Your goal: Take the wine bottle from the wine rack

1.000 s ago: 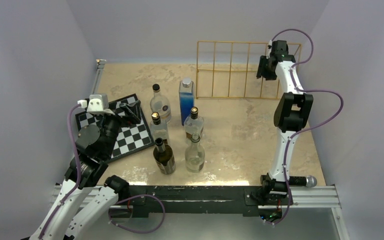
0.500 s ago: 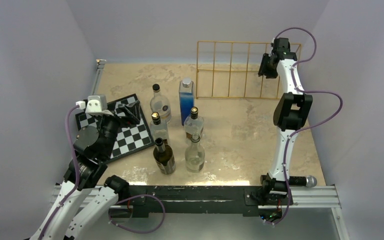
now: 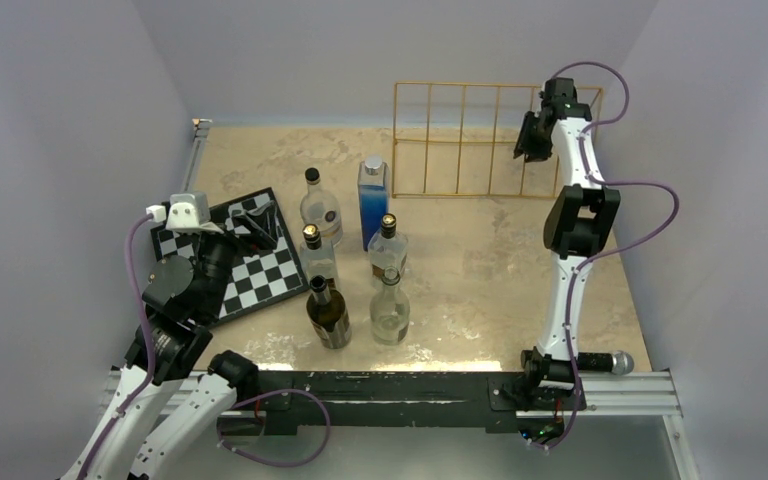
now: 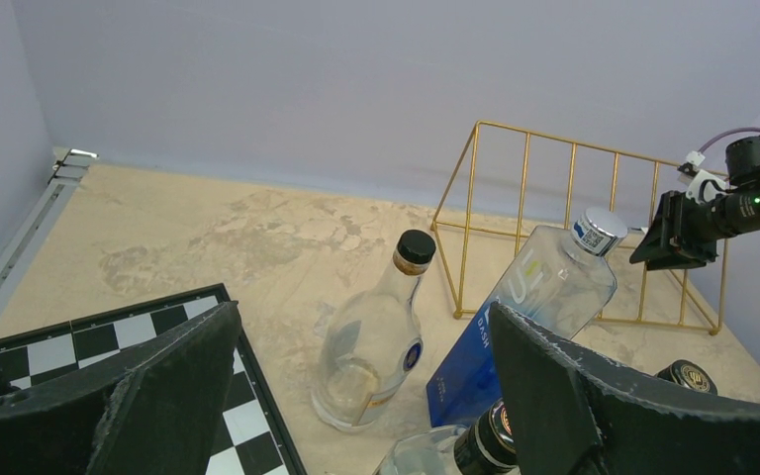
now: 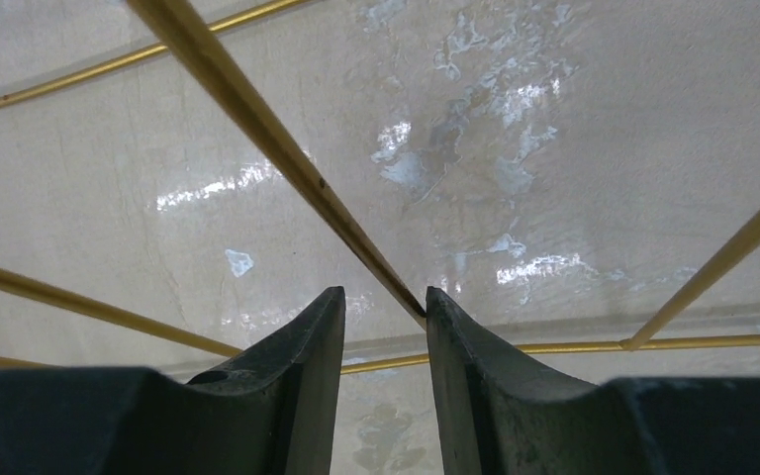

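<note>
The gold wire wine rack (image 3: 460, 140) stands at the back right and holds no bottle; it also shows in the left wrist view (image 4: 574, 228). Several bottles stand on the table in front of it, among them a dark wine bottle (image 3: 328, 312), a round clear bottle (image 3: 320, 208) (image 4: 376, 341) and a blue flask (image 3: 372, 200) (image 4: 524, 327). My right gripper (image 3: 528, 150) (image 5: 384, 297) is at the rack's right end, jaws a narrow gap apart, one rack rod (image 5: 257, 129) touching its right fingertip. My left gripper (image 3: 260, 222) (image 4: 364, 312) is wide open and empty over the checkerboard.
A black-and-white checkerboard (image 3: 260, 270) lies at the left under my left gripper. A grey-headed cylinder (image 3: 605, 362) lies by the right arm's base. Walls close in the table at the left, back and right.
My right gripper has stayed at the rack's right end. My left arm has eased a little to the left.
</note>
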